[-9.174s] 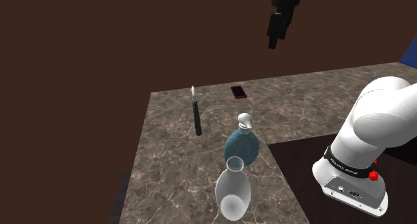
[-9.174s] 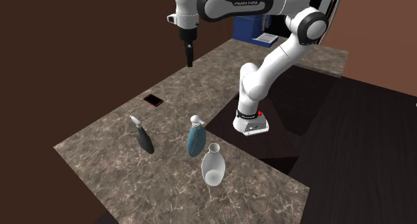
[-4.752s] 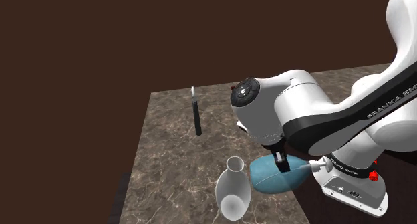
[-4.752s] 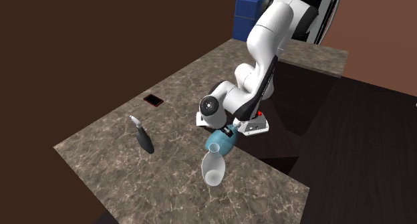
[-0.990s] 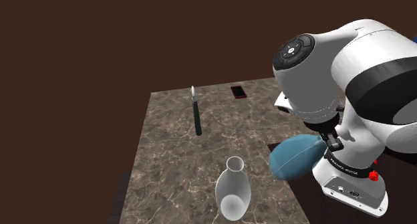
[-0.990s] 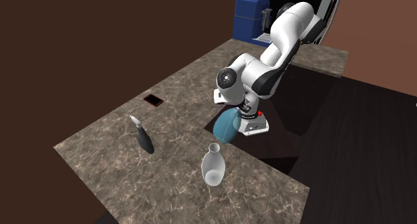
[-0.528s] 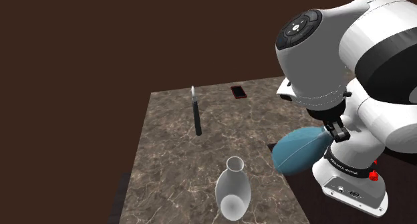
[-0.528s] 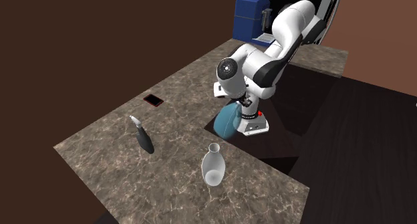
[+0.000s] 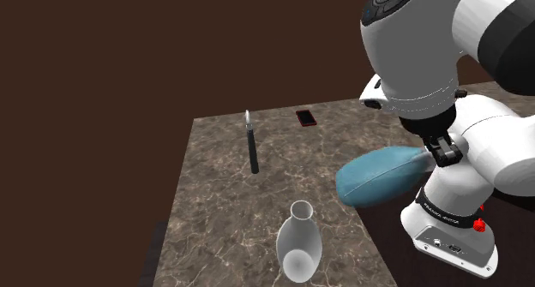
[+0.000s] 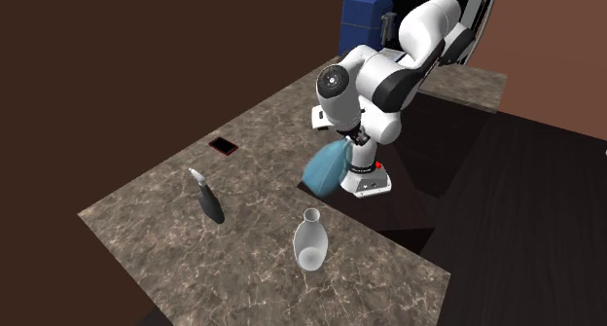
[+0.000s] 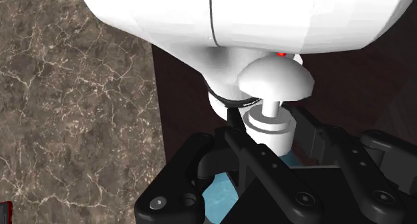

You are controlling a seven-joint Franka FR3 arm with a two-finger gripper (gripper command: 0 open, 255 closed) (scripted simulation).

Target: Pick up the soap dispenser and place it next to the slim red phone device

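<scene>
The soap dispenser [image 9: 380,176] has a teal, flask-shaped body and a white pump head [image 11: 275,81]. It hangs tilted almost flat above the counter's near inner corner, in front of the arm's base. My black gripper [image 9: 441,149] is shut on its neck end, and the wrist view shows the fingers [image 11: 195,168] clasping it on both sides. In the second exterior view the dispenser [image 10: 326,168] hangs under the hand [image 10: 356,141]. The slim red phone [image 9: 306,117] lies flat near the counter's far edge, also seen as the phone [image 10: 225,146] and as a red corner [image 11: 4,212].
A dark slim bottle with a pale tip [image 9: 252,146] stands on the marbled counter [image 9: 223,200] to the shoulder view's left of the phone. A white vase [image 9: 298,242] stands near the front. The arm's base [image 9: 450,234] sits in the counter's cut-out. A blue box [image 10: 364,22] stands behind.
The arm has lifted the dispenser a little higher and turned it flatter, its body swinging toward the shoulder view's left. The grip has held; phone, bottle and vase have not moved.
</scene>
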